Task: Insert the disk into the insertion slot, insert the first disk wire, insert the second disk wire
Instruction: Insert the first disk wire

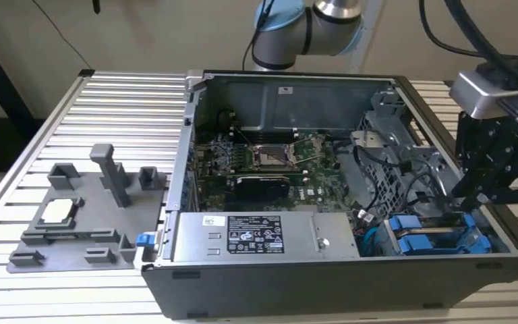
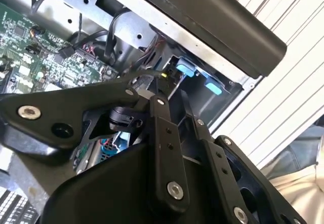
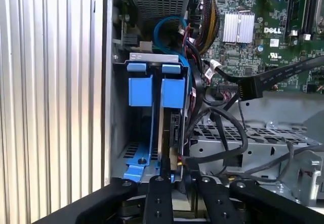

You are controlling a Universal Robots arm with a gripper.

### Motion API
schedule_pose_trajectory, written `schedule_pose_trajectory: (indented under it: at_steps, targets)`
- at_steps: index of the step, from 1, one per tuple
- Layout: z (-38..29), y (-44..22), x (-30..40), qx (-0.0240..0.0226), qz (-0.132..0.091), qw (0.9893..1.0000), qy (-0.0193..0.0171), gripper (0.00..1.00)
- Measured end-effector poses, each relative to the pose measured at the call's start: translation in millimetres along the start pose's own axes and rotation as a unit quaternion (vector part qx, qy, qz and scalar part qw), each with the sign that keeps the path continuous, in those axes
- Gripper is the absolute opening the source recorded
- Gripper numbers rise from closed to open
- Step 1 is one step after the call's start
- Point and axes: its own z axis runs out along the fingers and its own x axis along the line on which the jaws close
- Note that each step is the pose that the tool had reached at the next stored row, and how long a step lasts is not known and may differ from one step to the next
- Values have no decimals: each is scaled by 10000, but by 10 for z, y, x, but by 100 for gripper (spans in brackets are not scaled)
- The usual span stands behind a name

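The disk (image 3: pixel 165 127) stands on edge in its blue carrier (image 3: pixel 172 92), pushed down into the insertion slot of the grey drive cage (image 3: pixel 152 57). A second blue carrier (image 3: pixel 139 89) sits beside it. In the exterior view the blue carriers (image 1: pixel 430 237) show at the near corner of the case on the exterior view's right. My black gripper (image 1: pixel 464 201) hangs right over them. Its fingers (image 3: pixel 158 191) close in at the disk's exposed end, and the gripper (image 3: pixel 177 176) is part open by a black disk wire connector (image 2: pixel 163 75) with yellow leads.
The open computer case (image 1: pixel 331 283) lies on a slatted metal table (image 1: pixel 124 101). Inside are a green motherboard (image 1: pixel 268 162), a grey power supply box (image 1: pixel 245 236) and loose black cables (image 3: pixel 223 133) next to the cage. A grey fixture plate (image 1: pixel 79 216) lies at the exterior view's left.
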Motion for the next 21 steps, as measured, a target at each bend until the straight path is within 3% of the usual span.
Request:
schedule_pose_trajectory:
  at_steps: [7,14,17,21]
  targets:
    - [-307,-19,4,0,0,10000,0,26]
    - [-311,-20,-19,0,0,10000,-1,26]
    - [-309,-21,-103,0,0,10000,-1,26]
    - [-308,-22,-265,0,-1,10000,-1,26]
